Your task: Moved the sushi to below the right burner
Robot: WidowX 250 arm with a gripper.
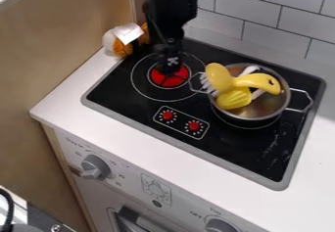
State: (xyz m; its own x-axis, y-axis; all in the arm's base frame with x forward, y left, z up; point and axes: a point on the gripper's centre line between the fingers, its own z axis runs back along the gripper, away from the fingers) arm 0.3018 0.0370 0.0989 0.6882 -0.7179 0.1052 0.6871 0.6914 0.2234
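One sushi, I think: that orange-and-white toy [120, 44] just off the cooktop's [239, 148] back-left corner. You're pre-grasp imo; can't tell if the claw [171, 67] over the left burner [170, 81] is spread. Next, line up on the toy.

Black arm [169, 11] at top edge — near vertical — claw [171, 70] pointing down.

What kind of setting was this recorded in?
Probably a toy or mock-up kitchen: there is a black cooktop with red-centred burners, a metal pot holding yellow utensils, and an oven-style front with grey knobs below the counter.
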